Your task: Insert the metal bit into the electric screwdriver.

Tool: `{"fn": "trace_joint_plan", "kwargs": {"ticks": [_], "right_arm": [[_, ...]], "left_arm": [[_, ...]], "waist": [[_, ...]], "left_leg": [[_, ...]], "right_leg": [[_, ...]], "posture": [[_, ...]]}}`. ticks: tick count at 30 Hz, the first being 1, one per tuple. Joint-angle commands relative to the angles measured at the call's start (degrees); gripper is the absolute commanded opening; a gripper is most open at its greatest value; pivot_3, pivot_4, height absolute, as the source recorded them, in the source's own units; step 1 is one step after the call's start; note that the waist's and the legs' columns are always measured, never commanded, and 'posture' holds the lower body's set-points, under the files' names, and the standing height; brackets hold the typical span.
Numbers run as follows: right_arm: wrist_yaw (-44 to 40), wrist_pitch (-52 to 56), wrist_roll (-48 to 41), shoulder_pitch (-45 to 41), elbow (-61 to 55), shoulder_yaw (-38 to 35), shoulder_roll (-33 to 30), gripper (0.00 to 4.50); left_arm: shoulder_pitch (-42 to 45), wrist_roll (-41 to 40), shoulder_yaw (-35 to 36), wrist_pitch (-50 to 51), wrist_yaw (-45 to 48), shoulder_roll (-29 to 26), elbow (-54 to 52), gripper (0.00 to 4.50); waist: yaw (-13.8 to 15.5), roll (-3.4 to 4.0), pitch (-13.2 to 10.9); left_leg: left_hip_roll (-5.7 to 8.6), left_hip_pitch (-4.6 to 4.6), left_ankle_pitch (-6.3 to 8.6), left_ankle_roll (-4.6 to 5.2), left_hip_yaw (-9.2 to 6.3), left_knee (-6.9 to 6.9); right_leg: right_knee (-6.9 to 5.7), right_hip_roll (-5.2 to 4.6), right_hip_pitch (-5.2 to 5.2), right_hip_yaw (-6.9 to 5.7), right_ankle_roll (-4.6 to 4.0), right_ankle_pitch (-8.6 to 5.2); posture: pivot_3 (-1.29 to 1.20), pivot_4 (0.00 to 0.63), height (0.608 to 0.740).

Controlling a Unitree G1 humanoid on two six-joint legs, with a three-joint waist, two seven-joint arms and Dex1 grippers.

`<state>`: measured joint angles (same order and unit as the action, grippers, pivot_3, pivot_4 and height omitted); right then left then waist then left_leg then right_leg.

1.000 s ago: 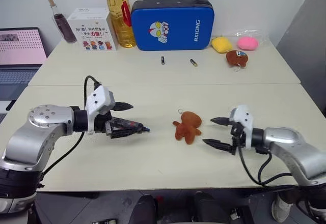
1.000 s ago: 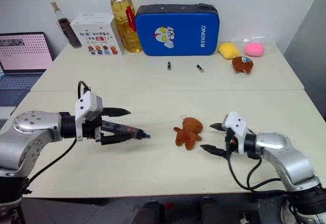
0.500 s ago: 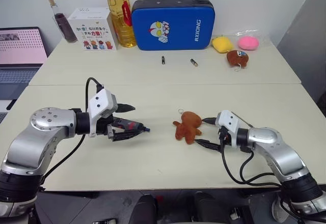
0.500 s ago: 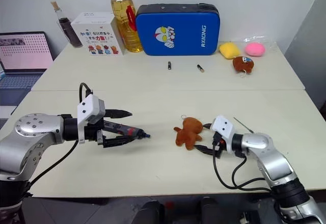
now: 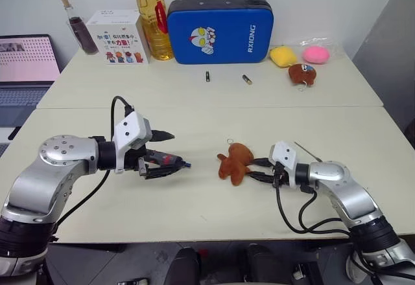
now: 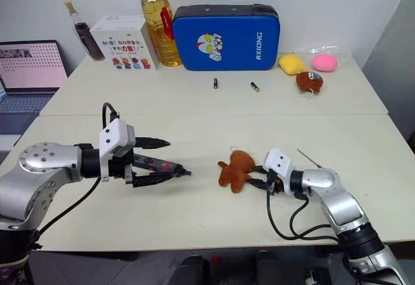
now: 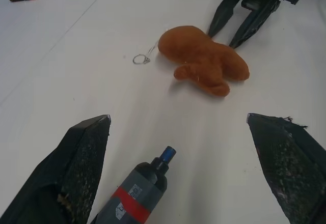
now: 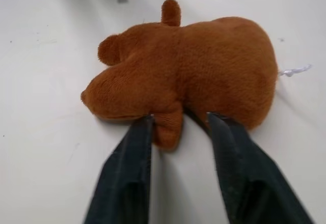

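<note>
fuzzy brown plush toy (image 8: 188,71) (rounded limbs), slim metal bit (image 5: 308,151)

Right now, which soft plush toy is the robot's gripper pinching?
The brown plush toy lying alone mid-table; the right gripper pinches its limb. Another brown, yellow and pink one sit far back.

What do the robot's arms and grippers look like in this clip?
Both arms are rounded silver-grey metal shells with dark joint rings. The left arm has a round cap with small screw holes. Each wrist carries a white boxy block with a looping black cable. The left gripper and right gripper each have two tapered black fingers.
</note>
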<state>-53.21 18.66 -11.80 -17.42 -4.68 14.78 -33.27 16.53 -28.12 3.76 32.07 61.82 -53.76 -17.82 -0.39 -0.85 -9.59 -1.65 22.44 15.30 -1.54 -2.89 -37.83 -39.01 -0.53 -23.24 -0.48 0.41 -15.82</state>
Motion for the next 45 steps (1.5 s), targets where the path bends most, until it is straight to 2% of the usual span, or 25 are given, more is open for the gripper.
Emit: {"fn": "trace_joint_plan", "kwargs": {"ticks": [1, 3, 10, 16, 20, 26, 29, 32, 34, 38, 40, 45], "right_arm": [[-1.1, -1.0, 0.6, -0.3, -0.8, 0.0, -0.2, 0.48], [-1.5, -0.7, 0.7, -0.2, -1.1, 0.1, -0.2, 0.01], [-1.4, -0.1, 0.6, -0.6, -1.1, -0.6, 0.4, 0.01], [-1.5, 4.0, -3.5, -3.2, -3.6, -4.6, 0.4, 0.01], [-0.7, 10.2, -8.8, -7.8, -6.4, -8.6, 0.5, 0.01], [2.8, 14.1, -11.2, -16.7, -2.5, -12.6, 2.4, 0.01], [8.2, 8.1, -6.7, -25.2, 8.4, -14.3, 4.6, 0.01], [5.3, 6.9, -6.8, -26.8, 10.9, -13.8, 3.5, 0.01], [1.5, 8.7, -8.3, -25.4, 8.3, -12.7, 1.7, 0.01], [-5.5, 12.5, -11.7, -18.1, -2.5, -9.3, -2.3, 0.62], [-6.7, 12.1, -11.4, -14.2, -7.2, -7.4, -3.3, 1.16], [-6.1, 8.9, -8.5, -7.2, -13.3, -2.9, -2.7, 2.15]], "left_arm": [[0.9, -0.5, 1.1, 0.1, -0.3, -0.2, -2.0, 4.5], [1.0, -0.5, 1.0, 0.1, -0.3, -0.2, -2.0, 4.5], [2.0, -0.2, 0.7, -0.1, -0.4, 0.0, -1.3, 4.5], [3.9, -0.6, 1.4, 0.0, -0.7, 0.5, -0.1, 4.5], [6.5, -2.0, 2.0, 1.1, -0.6, 1.0, 1.1, 4.5], [11.7, -3.4, 1.7, 2.3, -1.5, 3.3, 3.3, 4.5], [16.1, -3.5, 0.5, 2.1, -2.4, 5.7, 4.6, 4.5], [16.3, -2.9, 0.4, 2.0, -2.0, 6.0, 4.6, 4.5], [15.4, -3.1, 0.7, 2.3, -1.7, 5.7, 3.7, 4.5], [12.4, -4.2, 1.2, 3.4, -0.5, 4.1, 0.5, 4.5], [11.2, -4.2, 1.2, 3.3, 0.1, 3.4, -0.4, 4.5], [9.1, -4.2, 1.5, 3.5, -0.2, 3.2, -1.5, 4.5]], "waist": [[0.0, 0.0, 0.0], [0.0, 0.0, 0.0], [0.0, 0.0, 0.0], [0.0, 0.0, 0.0], [0.0, 0.02, 0.0], [0.0, 0.02, 0.0], [0.0, 0.03, 0.0], [0.0, 0.02, 0.0], [0.1, 0.02, 0.0], [0.1, 0.03, 0.0], [0.1, 0.03, -0.1], [0.1, 0.04, -0.1]], "left_leg": [[0.0, 0.0, 0.0, 0.0, 0.0, 0.0], [0.0, 0.0, 0.0, 0.0, 0.0, 0.0], [0.0, 0.0, 0.0, 0.0, 0.0, 0.0], [0.0, 0.0, 0.0, 0.0, 0.0, 0.0], [0.0, 0.02, 0.0, 0.0, -0.02, -0.01], [0.01, 0.02, 0.0, 0.0, -0.03, -0.02], [0.0, 0.01, 0.0, 0.0, -0.02, -0.03], [0.02, 0.06, -0.01, -0.01, 0.02, -0.07], [0.0, 0.08, 0.01, 0.01, -0.01, 0.0], [-0.02, 0.32, 0.03, 0.05, -0.03, -0.01], [-0.02, 0.31, 0.04, 0.08, -0.04, -0.04], [-0.01, 0.16, 0.04, 0.08, -0.05, -0.05]], "right_leg": [[0.0, 0.0, 0.0, 0.0, 0.0, 0.0], [0.0, 0.0, 0.0, 0.0, 0.0, 0.0], [0.0, 0.0, 0.0, -0.01, 0.0, 0.0], [-0.01, 0.0, 0.0, 0.0, 0.0, 0.0], [-0.02, 0.0, -0.01, -0.02, -0.01, 0.0], [-0.03, 0.01, -0.01, -0.03, -0.01, 0.01], [-0.03, 0.01, 0.0, -0.03, -0.01, 0.01], [-0.06, 0.01, -0.05, -0.04, -0.05, 0.04], [0.01, 0.0, -0.05, -0.04, -0.07, 0.02], [0.03, -0.01, -0.23, -0.04, -0.08, 0.02], [0.0, -0.04, -0.24, -0.04, -0.08, 0.01], [-0.08, 0.02, -0.16, -0.04, -0.07, 0.01]], "posture": [[0.0, 0.15, 0.74], [0.0, 0.15, 0.74], [0.0, 0.15, 0.74], [0.0, 0.15, 0.74], [0.0, 0.15, 0.74], [0.0, 0.15, 0.74], [0.0, 0.15, 0.74], [0.0, 0.15, 0.74], [0.0, 0.15, 0.74], [0.0, 0.15, 0.74], [0.0, 0.15, 0.74], [0.0, 0.15, 0.74]]}}
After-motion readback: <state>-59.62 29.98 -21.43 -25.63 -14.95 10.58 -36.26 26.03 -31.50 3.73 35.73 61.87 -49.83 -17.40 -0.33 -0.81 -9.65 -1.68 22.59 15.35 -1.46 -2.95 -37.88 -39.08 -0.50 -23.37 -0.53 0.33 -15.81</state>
